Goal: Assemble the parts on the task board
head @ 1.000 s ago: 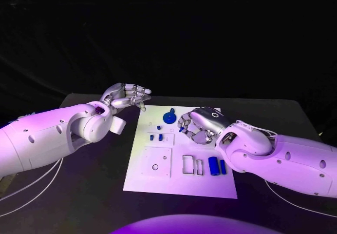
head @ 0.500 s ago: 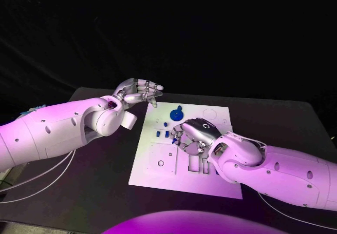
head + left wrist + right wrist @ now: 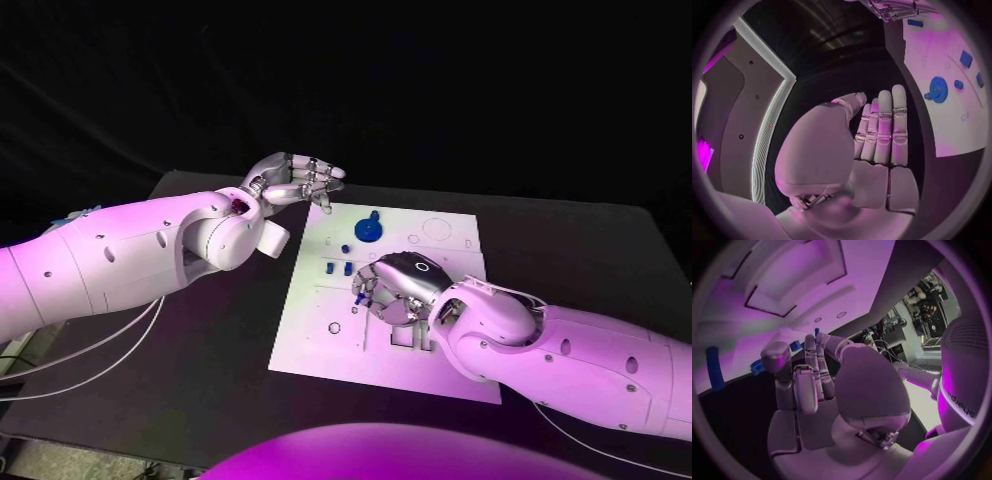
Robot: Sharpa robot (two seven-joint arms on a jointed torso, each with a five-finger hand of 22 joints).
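The white task board [image 3: 325, 340] lies in the middle of the black table. My right hand [image 3: 401, 283] hangs low over the board's middle with its fingers pointing down, and it pinches a small blue part [image 3: 358, 297] at its fingertips. The right wrist view shows the same hand [image 3: 811, 390] with blue [image 3: 757, 369] beside the thumb. A round blue part [image 3: 369, 230] stands near the board's far edge, and three small blue parts [image 3: 338, 268] stand to its near left. My left hand [image 3: 296, 182] is raised off the board's far left corner, fingers loosely bent, holding nothing.
Rectangular recesses [image 3: 404, 338] sit on the board just nearer than my right hand. A long blue bar [image 3: 714, 369] lies on the board near its edge. My right forearm [image 3: 577, 350] covers the board's near right part. Black table [image 3: 216, 380] surrounds the board.
The camera has shifted. My right hand has moved along the board toward its near side, carrying the small blue part. My left hand stays raised in about the same place.
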